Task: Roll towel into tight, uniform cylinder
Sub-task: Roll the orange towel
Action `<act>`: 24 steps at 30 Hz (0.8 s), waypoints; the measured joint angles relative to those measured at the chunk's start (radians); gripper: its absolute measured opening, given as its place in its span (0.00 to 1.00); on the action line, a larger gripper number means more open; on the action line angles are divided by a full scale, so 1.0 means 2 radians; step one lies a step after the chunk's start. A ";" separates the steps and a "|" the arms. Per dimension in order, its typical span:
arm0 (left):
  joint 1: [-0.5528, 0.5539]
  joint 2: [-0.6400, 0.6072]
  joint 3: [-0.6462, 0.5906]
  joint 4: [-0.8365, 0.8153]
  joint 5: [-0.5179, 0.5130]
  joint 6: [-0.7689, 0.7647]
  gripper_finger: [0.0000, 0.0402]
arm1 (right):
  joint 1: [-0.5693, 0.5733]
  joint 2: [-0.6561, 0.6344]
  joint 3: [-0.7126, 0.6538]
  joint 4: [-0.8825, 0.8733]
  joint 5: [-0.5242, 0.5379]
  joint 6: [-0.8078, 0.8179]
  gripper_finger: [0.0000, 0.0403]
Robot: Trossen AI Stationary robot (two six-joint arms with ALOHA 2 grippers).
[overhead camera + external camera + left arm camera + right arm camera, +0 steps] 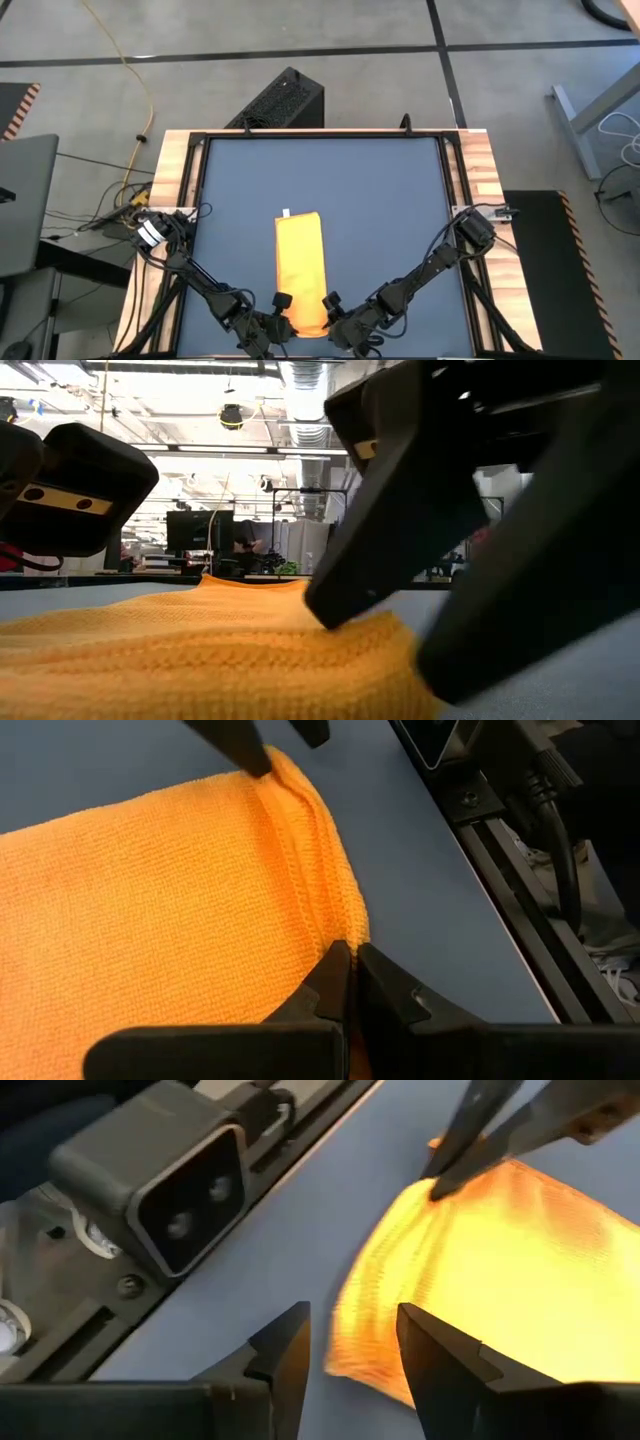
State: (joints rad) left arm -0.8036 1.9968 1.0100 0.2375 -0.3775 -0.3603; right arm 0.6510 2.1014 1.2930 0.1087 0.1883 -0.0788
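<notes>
Yellow cloth, the towel (300, 270), is lying flat on the blue mat (380, 200) as a long narrow strip, running from mid-mat to the near edge of the desk (478, 160). A small white tag (286, 212) is showing at its far end. Both arms are reaching in to the near end of the strip. The left end effector (350, 958) is sitting at the towel's left near corner with its fingers pressed together, tips touching the hem; whether any cloth is pinched between them is not clear. The right end effector (352, 1330) is standing at the right near corner with its fingers spread apart, straddling the towel's edge without gripping it.
</notes>
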 joint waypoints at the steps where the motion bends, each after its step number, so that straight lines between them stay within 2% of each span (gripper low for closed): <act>1: 0.000 0.000 0.000 0.000 0.000 0.000 0.00 | -0.001 0.000 0.000 0.000 0.000 0.001 0.44; 13: 0.000 0.000 0.000 -0.002 0.002 -0.004 0.00 | -0.015 0.017 0.001 -0.003 -0.007 0.041 0.44; 18: 0.000 0.000 0.000 -0.002 0.003 -0.006 0.00 | -0.012 0.020 0.001 -0.005 0.013 0.044 0.44; 24: 0.000 0.000 0.000 -0.002 0.002 -0.006 0.00 | -0.014 0.002 -0.001 -0.021 0.020 0.086 0.44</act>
State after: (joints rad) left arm -0.8032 1.9968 1.0103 0.2344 -0.3737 -0.3717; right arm 0.6238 2.1047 1.2915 0.0664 0.2282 0.0926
